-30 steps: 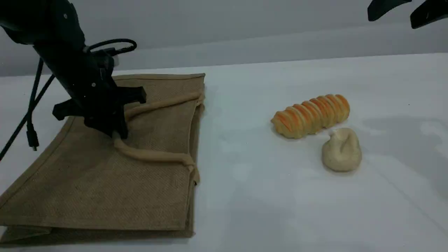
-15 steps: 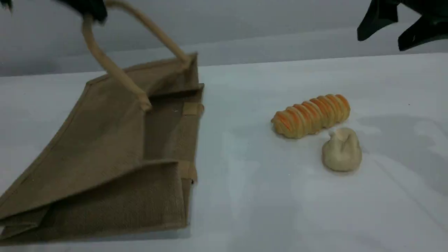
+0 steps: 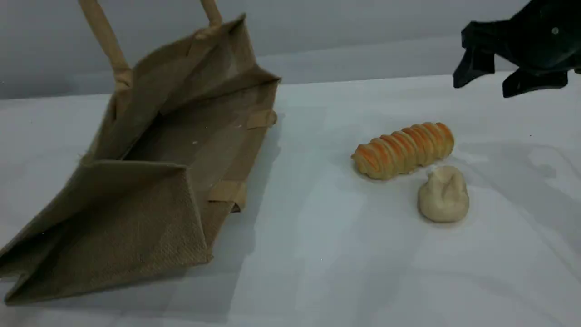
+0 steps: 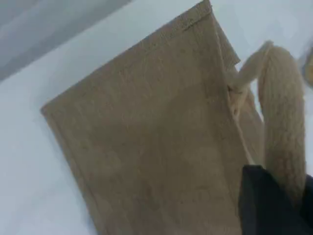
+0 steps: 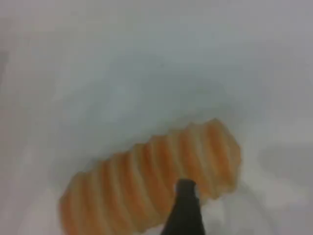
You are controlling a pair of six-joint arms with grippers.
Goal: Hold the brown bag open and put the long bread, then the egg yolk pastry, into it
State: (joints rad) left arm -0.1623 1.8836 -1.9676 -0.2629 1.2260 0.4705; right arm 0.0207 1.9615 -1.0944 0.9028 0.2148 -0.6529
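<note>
Jaws apart, the right gripper [image 3: 492, 81] hangs clear above the ridged golden-orange long bread [image 3: 404, 150], pale cream egg yolk pastry [image 3: 443, 195] just beside it; left gripper [image 4: 274, 205] clamps the beige rope handle [image 4: 281, 122] of the tan woven jute bag [image 3: 150, 218], mouth gaping

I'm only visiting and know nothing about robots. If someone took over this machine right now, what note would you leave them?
Left gripper: shut on one handle of the brown bag, holding that side up.
Right gripper: open, holding nothing, in the air above the long bread.
Bag: on the left of the table, its mouth open towards the bread, nothing visible inside.
Bread: lying on the table to the right of the bag. The egg yolk pastry sits just in front of it.
Done: the bag is held open.
Left: pick up the bread and put it in the bag, then the pastry.
</note>
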